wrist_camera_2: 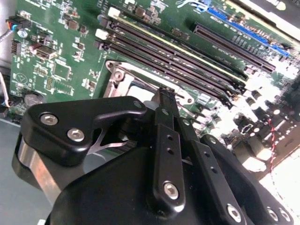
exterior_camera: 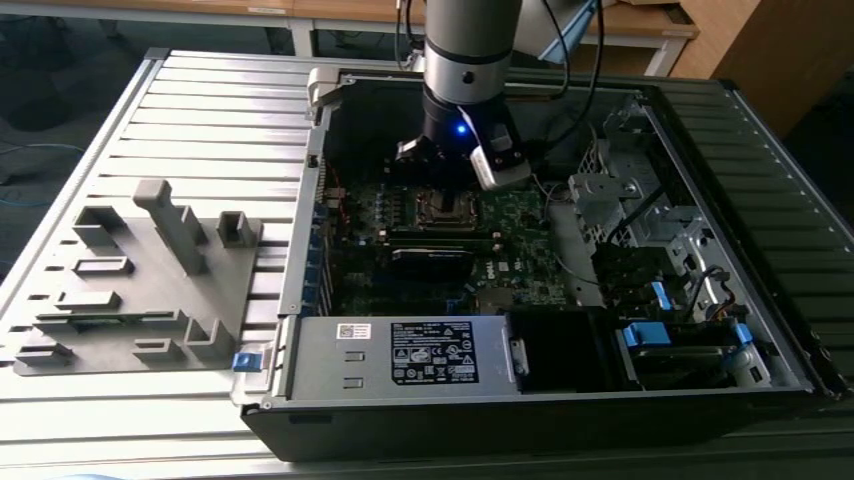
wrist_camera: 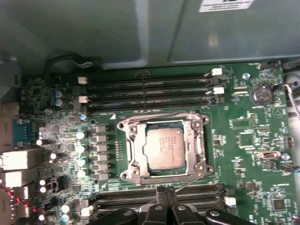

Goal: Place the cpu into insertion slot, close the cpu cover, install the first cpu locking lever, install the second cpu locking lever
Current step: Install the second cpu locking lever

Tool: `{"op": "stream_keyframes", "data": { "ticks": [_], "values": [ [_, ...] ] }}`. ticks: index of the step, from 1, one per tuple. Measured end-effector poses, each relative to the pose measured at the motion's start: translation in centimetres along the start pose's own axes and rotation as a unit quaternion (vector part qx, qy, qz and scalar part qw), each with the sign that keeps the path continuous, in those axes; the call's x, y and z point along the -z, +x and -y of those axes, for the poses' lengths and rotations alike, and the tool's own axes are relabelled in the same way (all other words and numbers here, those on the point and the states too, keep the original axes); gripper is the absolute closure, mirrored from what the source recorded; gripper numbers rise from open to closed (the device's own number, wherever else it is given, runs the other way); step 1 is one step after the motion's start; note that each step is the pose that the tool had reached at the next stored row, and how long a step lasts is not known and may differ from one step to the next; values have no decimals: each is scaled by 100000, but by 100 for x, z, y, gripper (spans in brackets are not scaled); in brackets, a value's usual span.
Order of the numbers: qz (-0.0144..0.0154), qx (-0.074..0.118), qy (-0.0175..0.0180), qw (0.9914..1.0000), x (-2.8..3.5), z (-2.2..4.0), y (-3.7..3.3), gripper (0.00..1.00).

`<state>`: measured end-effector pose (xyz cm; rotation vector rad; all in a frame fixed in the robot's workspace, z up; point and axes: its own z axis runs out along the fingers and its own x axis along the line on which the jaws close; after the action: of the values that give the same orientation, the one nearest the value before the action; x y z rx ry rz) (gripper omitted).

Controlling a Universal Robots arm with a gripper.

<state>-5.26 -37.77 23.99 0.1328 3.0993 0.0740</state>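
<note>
The cpu (wrist_camera: 163,150) lies flat in the socket on the green motherboard (wrist_camera: 253,140), its silver-grey top showing through the square opening of the cpu cover (wrist_camera: 137,151), which is down over it. One thin wire locking lever (wrist_camera: 159,115) runs along the socket edge beside the memory slots. A second locking lever (wrist_camera: 192,180) slants away from the socket corner, and its free end meets my fingertips. My gripper (wrist_camera: 166,191) sits just off that edge of the socket, its black fingers (wrist_camera_2: 164,117) pressed together. In the exterior view my gripper (exterior_camera: 449,184) hangs right above the socket (exterior_camera: 445,208).
Memory slots (wrist_camera: 150,86) flank the socket on two sides. The grey power supply box (exterior_camera: 427,352) with a white label closes the near end of the open case. Drive bays and cables (exterior_camera: 641,215) fill the exterior view's right. A grey fixture tray (exterior_camera: 147,280) lies outside the case.
</note>
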Motion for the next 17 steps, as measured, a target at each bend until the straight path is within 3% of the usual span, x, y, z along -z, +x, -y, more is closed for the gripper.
{"op": "stream_keyframes", "data": {
  "ticks": [4,10,17],
  "values": [
    [0,57,-5,100000,-9,6,49,89],
    [1,63,-8,100000,-89,21,68,89],
    [-2,64,4,100000,-92,22,79,89]
  ]
}}
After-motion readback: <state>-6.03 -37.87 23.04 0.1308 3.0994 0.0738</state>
